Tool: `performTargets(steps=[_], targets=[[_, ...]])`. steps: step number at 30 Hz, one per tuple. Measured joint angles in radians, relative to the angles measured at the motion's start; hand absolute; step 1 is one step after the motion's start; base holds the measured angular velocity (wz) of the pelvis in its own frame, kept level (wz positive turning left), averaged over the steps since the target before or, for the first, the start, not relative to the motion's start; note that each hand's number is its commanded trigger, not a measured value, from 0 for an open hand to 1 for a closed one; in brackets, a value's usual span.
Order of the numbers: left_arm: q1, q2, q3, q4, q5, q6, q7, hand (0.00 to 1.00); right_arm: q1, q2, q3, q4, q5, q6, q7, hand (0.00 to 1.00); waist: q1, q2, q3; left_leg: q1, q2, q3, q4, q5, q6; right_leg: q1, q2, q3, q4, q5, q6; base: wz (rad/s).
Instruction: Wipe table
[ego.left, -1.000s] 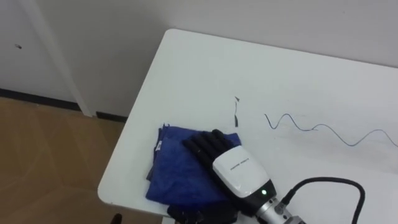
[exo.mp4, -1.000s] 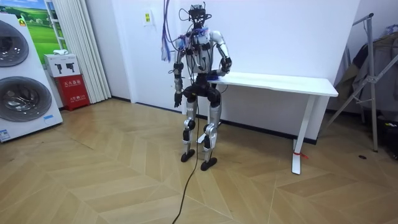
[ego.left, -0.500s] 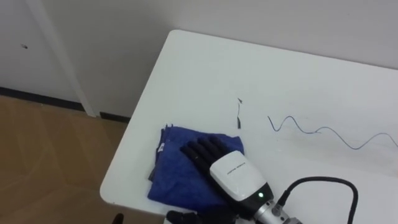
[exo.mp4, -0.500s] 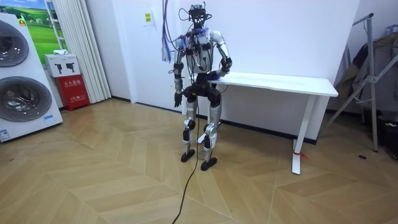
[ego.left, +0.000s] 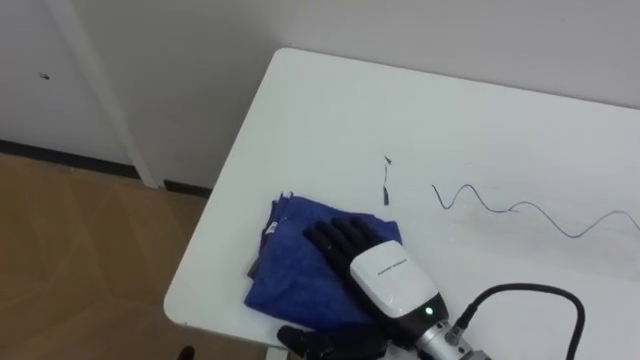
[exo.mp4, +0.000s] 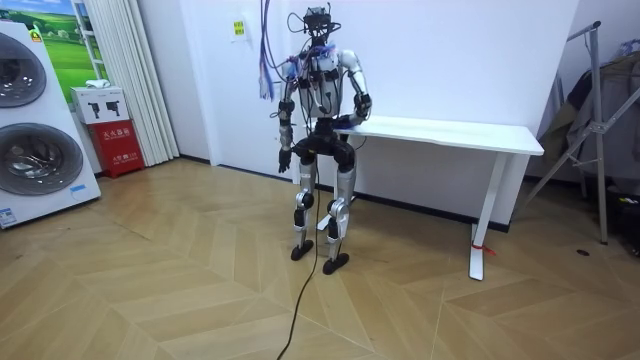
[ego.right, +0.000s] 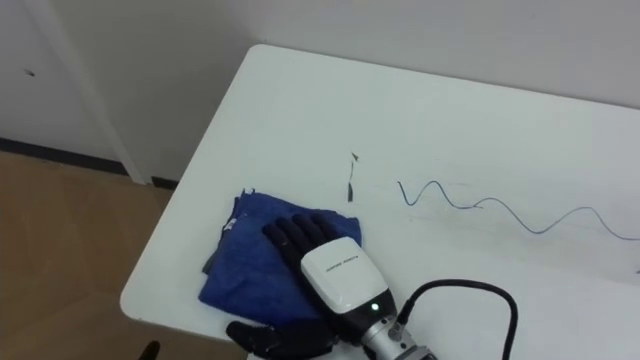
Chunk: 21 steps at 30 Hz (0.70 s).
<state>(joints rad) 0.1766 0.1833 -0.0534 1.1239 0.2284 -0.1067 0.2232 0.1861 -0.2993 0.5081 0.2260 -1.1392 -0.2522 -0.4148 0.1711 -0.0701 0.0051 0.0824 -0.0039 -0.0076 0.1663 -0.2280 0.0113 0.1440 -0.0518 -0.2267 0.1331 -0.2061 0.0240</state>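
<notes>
White table (ego.left: 330, 110): near its front left corner a blue cloth (ego.left: 290, 265) is pressed under the flat, open right robot hand (ego.left: 375, 268); it could be bunched by uneven pressure, pen marks (ego.left: 520, 210) missed.

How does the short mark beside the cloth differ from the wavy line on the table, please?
The short mark is much shorter than the wavy line. It runs nearly straight, away from the robot; the wavy line undulates sideways toward its right. The short mark ends right beside the cloth; the wavy line lies apart from it. Both are thin dark strokes on the table.
</notes>
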Motion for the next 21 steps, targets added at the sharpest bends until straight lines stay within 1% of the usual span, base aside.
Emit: performTargets(steps=[3,6,8,10,12,13,21], targets=[[0.009,-0.002,0.000,-0.001,0.000,0.000,0.000,0.00,0.000,0.004,-0.002,0.001,0.000,0.000,-0.001,0.00,-0.002,-0.001,-0.0010,0.000,0.000,0.000,0.000,0.000,0.000,0.000,0.000,0.001,0.000,0.000,0.000,0.00],[0.014,-0.002,0.000,0.000,0.001,0.001,0.000,0.00,-0.001,0.005,-0.002,-0.003,0.004,0.001,0.002,0.00,0.004,-0.002,-0.0018,0.004,0.000,0.000,0.000,0.000,0.000,0.001,0.000,0.001,0.000,0.000,0.000,0.00],[0.020,-0.003,-0.001,0.000,0.002,0.004,0.000,0.00,-0.003,0.004,-0.002,-0.003,0.015,0.004,0.014,0.00,0.005,-0.001,-0.0005,0.018,0.000,0.000,-0.003,0.000,0.000,0.013,0.000,0.001,-0.001,0.000,0.000,0.00],[0.022,-0.003,-0.001,0.000,0.007,0.010,0.000,0.00,-0.007,0.005,-0.004,-0.003,0.035,0.005,0.023,0.00,0.005,0.000,-0.0012,0.019,0.000,0.001,-0.002,0.000,0.000,0.015,0.000,0.001,0.000,0.000,0.000,0.00],[0.031,-0.006,-0.001,0.000,0.016,0.015,0.000,0.00,-0.010,0.014,-0.017,-0.003,0.041,0.008,0.028,0.00,0.005,0.002,-0.0001,0.018,0.000,0.001,-0.002,0.000,0.000,0.014,-0.001,0.001,0.000,0.000,0.000,0.00],[0.032,-0.006,-0.001,-0.003,0.021,0.015,0.000,0.00,-0.010,0.021,-0.022,-0.005,0.044,0.015,0.029,0.00,0.005,0.003,-0.0005,0.018,0.000,0.002,-0.002,0.000,0.000,0.014,-0.001,0.001,0.000,0.000,0.000,0.00],[0.038,-0.006,-0.001,-0.004,0.021,0.021,-0.013,0.00,-0.011,0.022,-0.023,-0.015,0.055,0.016,0.043,0.00,0.005,0.011,-0.0016,0.018,0.000,0.002,-0.001,0.000,0.000,0.015,-0.001,-0.001,0.000,0.000,0.000,0.00]])
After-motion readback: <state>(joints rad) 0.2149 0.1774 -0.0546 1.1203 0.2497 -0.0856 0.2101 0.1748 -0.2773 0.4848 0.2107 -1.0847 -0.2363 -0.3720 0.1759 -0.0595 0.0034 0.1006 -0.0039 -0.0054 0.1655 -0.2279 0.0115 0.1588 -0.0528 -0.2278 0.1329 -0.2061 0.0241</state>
